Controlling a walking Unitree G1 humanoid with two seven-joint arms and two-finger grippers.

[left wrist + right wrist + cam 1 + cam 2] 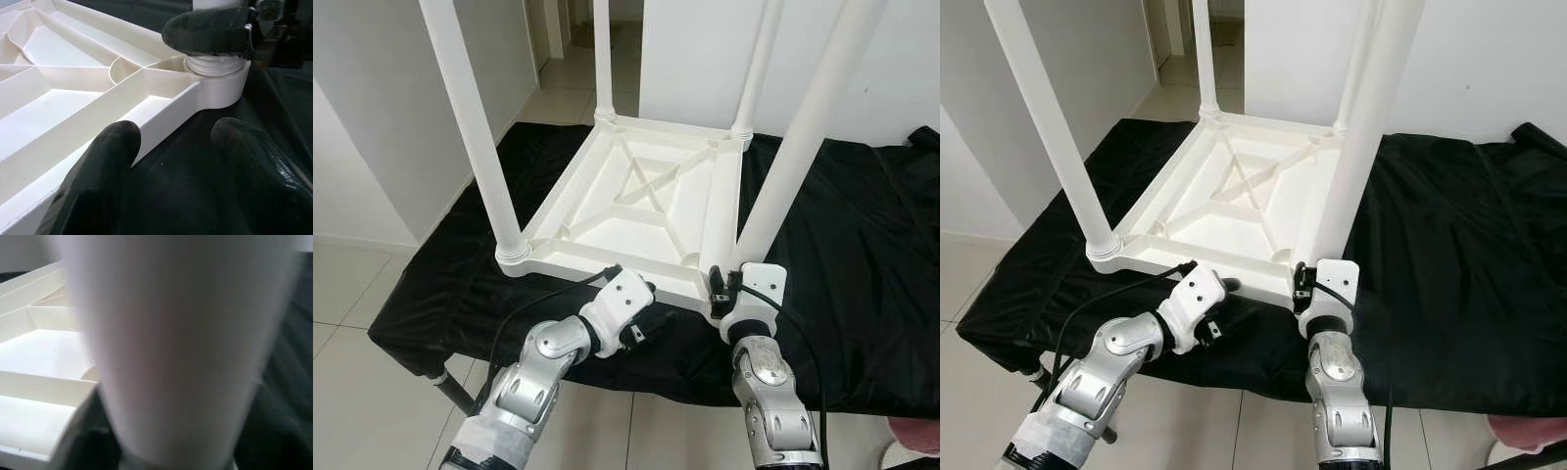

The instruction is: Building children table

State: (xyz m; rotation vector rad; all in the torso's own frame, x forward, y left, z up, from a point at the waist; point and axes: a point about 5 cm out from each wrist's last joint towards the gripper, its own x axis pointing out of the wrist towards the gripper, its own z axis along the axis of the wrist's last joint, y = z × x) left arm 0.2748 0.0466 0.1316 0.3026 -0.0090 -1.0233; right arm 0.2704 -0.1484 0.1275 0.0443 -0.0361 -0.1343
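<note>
A white plastic children's table (607,262) lies upside down on a black cloth (862,245), its ribbed underside facing up. Legs stand upright at its corners. The near right leg (803,137) rises from a collar (215,66) at the front corner, and my right gripper (729,286) is open around it just above that collar; one of its black fingers (210,32) lies against the leg. The leg (181,347) is blurred and very close in the right wrist view. My left gripper (176,147) is open, low over the cloth beside the table's front rim (161,122).
The near left leg (470,127) and the two far legs (603,59) tower over the work area. The cloth-covered surface ends close to my arms; tiled floor (352,294) lies to the left. A white wall (372,117) stands left, a doorway behind.
</note>
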